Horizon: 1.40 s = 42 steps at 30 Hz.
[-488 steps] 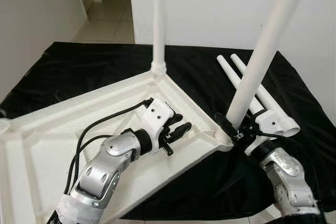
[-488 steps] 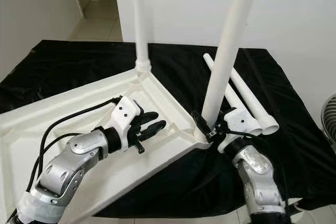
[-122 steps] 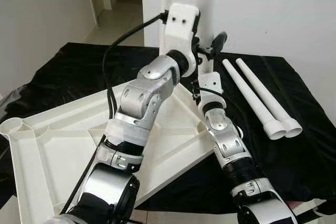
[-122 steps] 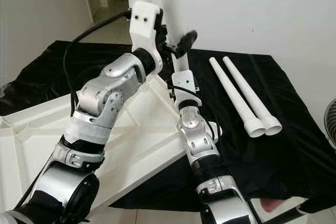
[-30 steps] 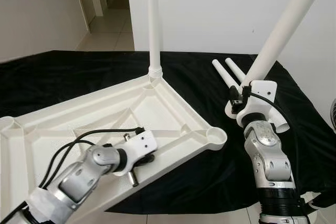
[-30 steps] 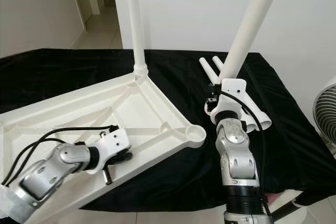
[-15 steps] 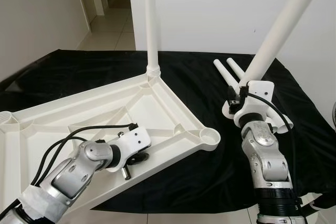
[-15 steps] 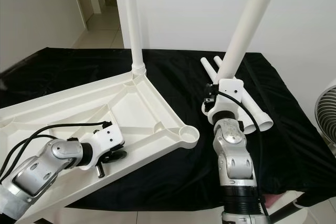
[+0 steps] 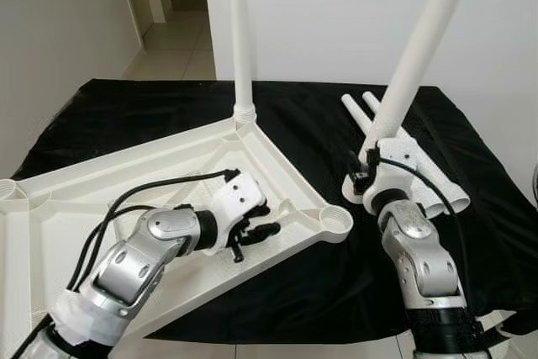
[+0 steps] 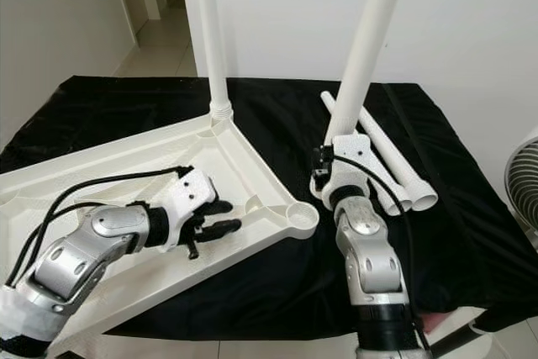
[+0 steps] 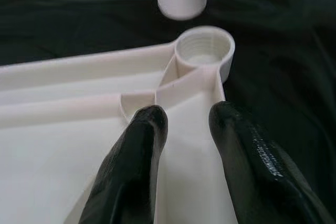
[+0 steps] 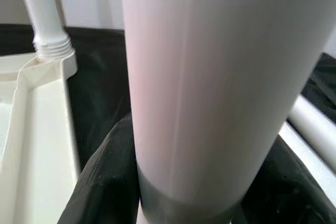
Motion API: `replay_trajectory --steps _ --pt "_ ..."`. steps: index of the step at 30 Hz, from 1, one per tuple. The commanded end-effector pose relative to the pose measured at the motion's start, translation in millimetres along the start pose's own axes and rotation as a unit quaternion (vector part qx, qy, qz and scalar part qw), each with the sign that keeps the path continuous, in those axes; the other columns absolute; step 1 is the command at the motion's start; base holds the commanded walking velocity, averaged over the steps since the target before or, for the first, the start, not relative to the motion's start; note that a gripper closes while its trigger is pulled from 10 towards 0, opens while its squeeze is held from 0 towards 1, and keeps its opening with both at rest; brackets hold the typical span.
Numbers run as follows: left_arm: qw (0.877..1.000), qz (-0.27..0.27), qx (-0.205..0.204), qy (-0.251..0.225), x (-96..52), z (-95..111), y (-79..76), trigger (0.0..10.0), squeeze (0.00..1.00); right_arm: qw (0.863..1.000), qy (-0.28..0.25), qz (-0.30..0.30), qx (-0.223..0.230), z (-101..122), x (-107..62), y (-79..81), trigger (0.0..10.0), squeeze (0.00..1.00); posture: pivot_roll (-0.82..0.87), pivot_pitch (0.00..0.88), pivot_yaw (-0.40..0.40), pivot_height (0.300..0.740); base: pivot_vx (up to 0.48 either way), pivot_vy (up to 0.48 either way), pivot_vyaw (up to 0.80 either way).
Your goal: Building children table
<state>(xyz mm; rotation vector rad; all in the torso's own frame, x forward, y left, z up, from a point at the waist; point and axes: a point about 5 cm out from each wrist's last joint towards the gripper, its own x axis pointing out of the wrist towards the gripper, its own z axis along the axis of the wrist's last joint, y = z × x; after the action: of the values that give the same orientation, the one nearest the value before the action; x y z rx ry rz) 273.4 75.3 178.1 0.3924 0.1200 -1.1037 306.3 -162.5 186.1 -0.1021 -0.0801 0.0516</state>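
Now the right gripper (image 9: 363,176) is closed around the lower part of a white table leg (image 9: 414,54), which it holds tilted, with the bottom end just beside the empty threaded socket (image 9: 336,223) at the near corner of the upturned white tabletop (image 9: 101,199). The left gripper (image 9: 254,226) moves above the tabletop near this corner, its black fingers (image 11: 142,150) parted with a narrow gap and holding nothing. One leg (image 9: 241,31) already stands in the far corner socket, and two spare legs (image 10: 395,164) lie on the black cloth (image 9: 134,115) beside the right arm. The main risk, as I judge it, is that the leg goes into the socket at an angle, so the threads can cross or jam; the tilt of the leg would cause this. Also the tabletop can slide on the cloth if the left gripper does not hold it firmly. The bottom end of the held leg is partly hidden behind the right gripper in the eye views, so I cannot tell how well it is lined up with the socket. The tops of both upright legs are cut off.
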Motion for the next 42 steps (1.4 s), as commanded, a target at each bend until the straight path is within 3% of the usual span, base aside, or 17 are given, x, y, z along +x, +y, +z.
replay_trajectory --steps 1,4,6,9,15,18,27,31,39,41,42 --pt "0.997 0.081 0.004 -0.012 1.1 2.2 10.6 10.0 0.00 1.000 -0.004 0.017 0.000 2.6 -3.9 3.7 10.0 0.00 -0.02 0.032 0.021 0.740 0.000 0.000 0.00" --pt "0.995 0.094 -0.006 -0.024 3.5 4.3 11.5 10.0 0.00 1.000 -0.002 0.023 -0.001 2.0 -6.0 4.8 10.0 0.00 -0.02 0.032 0.021 0.740 0.000 0.000 0.00" --pt "0.991 0.113 -0.034 -0.058 7.3 10.6 13.0 10.0 0.00 0.999 0.000 0.038 -0.001 1.0 -10.9 8.3 10.0 0.00 -0.02 0.032 0.021 0.740 0.000 0.000 0.00" --pt "0.981 0.176 -0.034 -0.076 15.4 13.0 17.7 10.0 0.00 0.997 -0.007 0.073 0.008 -0.1 -18.7 18.8 10.0 0.00 -0.03 0.039 0.016 0.740 0.000 0.000 0.00" --pt "0.979 0.181 -0.048 -0.078 18.0 10.7 14.5 10.0 0.00 0.996 -0.005 0.092 0.019 -1.8 -24.3 24.8 10.0 0.00 -0.03 0.045 0.015 0.740 0.000 0.000 0.00" --pt "0.970 0.213 -0.076 -0.087 18.2 7.9 18.7 10.0 0.00 0.992 -0.028 0.122 0.029 0.6 -30.0 31.7 10.0 0.00 -0.03 0.045 0.015 0.740 0.000 0.000 0.00" --pt "0.974 0.200 -0.060 -0.087 14.0 1.3 13.4 10.0 0.00 0.994 -0.008 0.105 0.037 -10.0 -35.7 24.0 10.0 0.00 -0.03 0.049 0.014 0.740 0.000 0.000 0.00" --pt "0.982 0.152 -0.065 -0.095 11.3 -1.1 1.0 10.0 0.00 0.995 0.002 0.097 0.035 -15.8 -38.4 17.0 10.0 0.00 -0.03 0.046 0.014 0.740 0.000 0.000 0.00" --pt "0.985 0.137 -0.052 -0.093 9.3 -4.0 -5.5 10.0 0.00 0.995 0.003 0.093 0.038 -18.8 -36.1 13.3 10.0 0.00 -0.03 0.039 0.011 0.740 0.000 0.000 0.00" --pt "0.987 0.131 -0.004 -0.095 11.6 -3.1 -14.6 10.0 0.00 0.995 0.009 0.098 0.035 -22.5 -36.1 12.9 10.0 0.00 -0.03 0.039 0.011 0.740 0.000 0.000 0.00" --pt "0.987 0.131 -0.004 -0.095 11.6 -3.1 -14.6 10.0 0.00 0.995 0.009 0.098 0.035 -22.5 -36.1 12.9 10.0 0.00 -0.03 0.039 0.011 0.740 0.000 0.000 0.00"
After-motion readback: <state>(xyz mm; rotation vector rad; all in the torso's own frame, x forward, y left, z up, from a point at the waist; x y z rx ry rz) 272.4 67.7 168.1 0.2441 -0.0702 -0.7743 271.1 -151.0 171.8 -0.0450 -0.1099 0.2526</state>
